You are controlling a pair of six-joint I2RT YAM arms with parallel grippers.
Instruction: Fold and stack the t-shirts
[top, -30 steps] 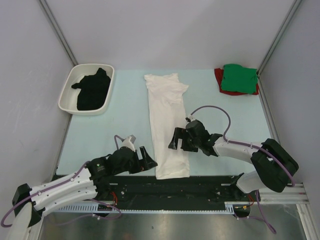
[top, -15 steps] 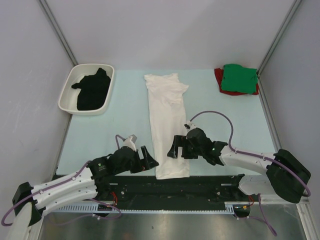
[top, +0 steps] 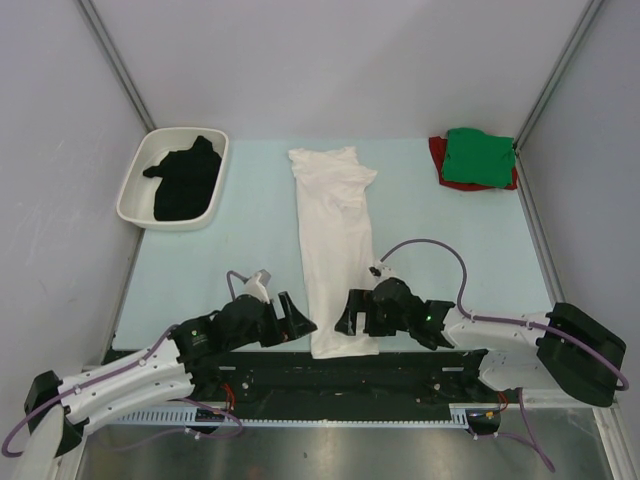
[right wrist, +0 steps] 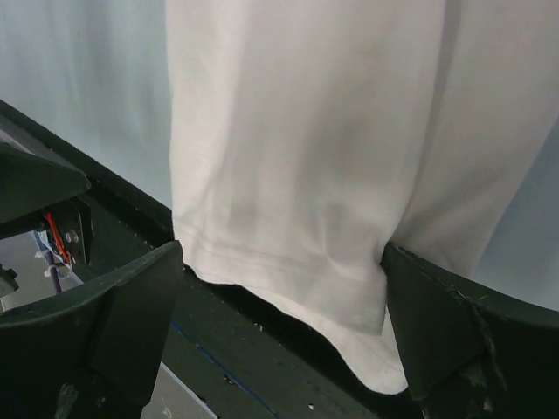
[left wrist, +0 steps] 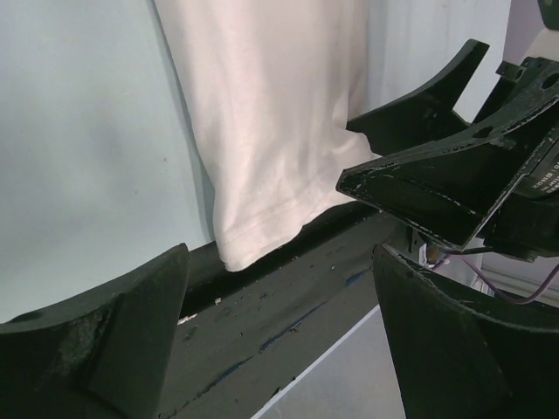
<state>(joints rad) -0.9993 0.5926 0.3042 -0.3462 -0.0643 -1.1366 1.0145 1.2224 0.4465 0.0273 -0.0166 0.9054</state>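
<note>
white t-shirt (top: 333, 240) lies with near hem between left gripper (top: 298, 318) and right gripper (top: 348, 312), both released.

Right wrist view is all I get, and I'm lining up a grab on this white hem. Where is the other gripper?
Observer: The left gripper is open on the opposite side of the white t-shirt, level with the same near hem.
Operator: How is the rest of that shirt lying?
Observer: From above it is a long narrow strip running straight away from the near edge, with one sleeve poking out to the right at the far end.
Operator: And where is the stack so far?
Observer: At the far right, a folded green t-shirt lies on top of a red t-shirt.
</note>
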